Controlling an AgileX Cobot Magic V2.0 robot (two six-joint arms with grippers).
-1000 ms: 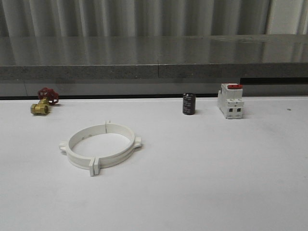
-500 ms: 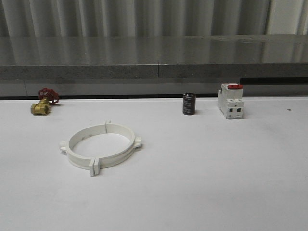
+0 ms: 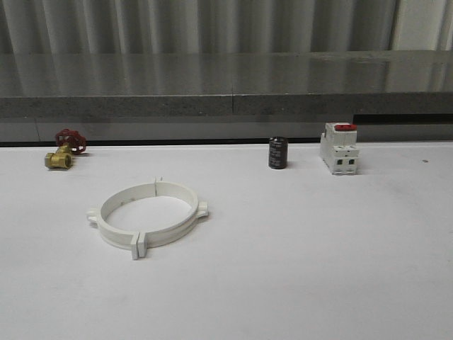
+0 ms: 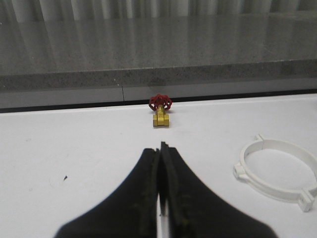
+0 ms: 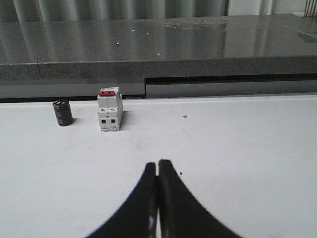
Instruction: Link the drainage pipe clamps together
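Note:
The two white drainage pipe clamps (image 3: 147, 216) lie flat on the white table, left of centre, their end tabs meeting so they form one wide ring. The same ring (image 4: 280, 168) appears in the left wrist view, off to one side of my left gripper (image 4: 160, 147), which is shut and empty above bare table. My right gripper (image 5: 158, 163) is shut as well, holding nothing, over bare table well short of the breaker.
A brass valve with a red handle (image 3: 64, 150) sits at the back left. A black cylinder (image 3: 277, 153) and a white breaker with a red top (image 3: 338, 148) stand at the back right. A grey ledge (image 3: 226, 106) borders the table's far edge.

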